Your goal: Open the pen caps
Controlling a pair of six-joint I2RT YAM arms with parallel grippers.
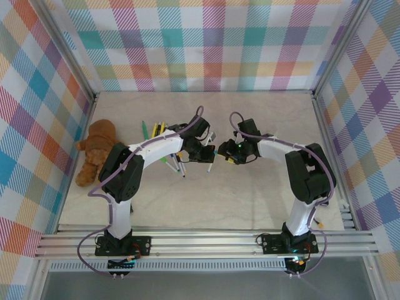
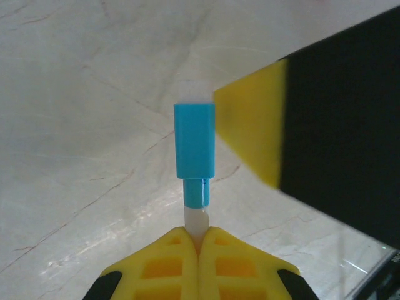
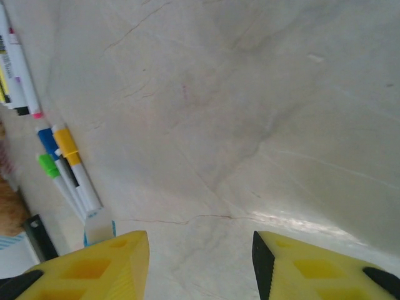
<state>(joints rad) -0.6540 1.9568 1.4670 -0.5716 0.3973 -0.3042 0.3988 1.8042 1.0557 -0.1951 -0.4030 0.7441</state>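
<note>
My left gripper [image 2: 199,234] is shut on the white barrel of a marker pen [image 2: 195,219]. The pen's blue cap [image 2: 195,140] sticks out beyond the fingertips, still seated on the pen. A yellow finger [image 2: 253,134] of my right gripper stands right beside the cap, on its right. In the right wrist view, my right gripper [image 3: 200,250] is open with only bare table between its fingers, and the held pen's end [image 3: 100,225] shows just outside the left finger. From above, the two grippers [image 1: 208,154] [image 1: 225,152] face each other mid-table. Several capped pens [image 3: 65,169] lie to the left.
A loose heap of marker pens [image 1: 164,134] lies on the table behind the left arm's wrist. A brown teddy bear [image 1: 97,150] sits at the left wall. Checked walls close the table on three sides, with bare marble-look surface [image 1: 250,200] in front.
</note>
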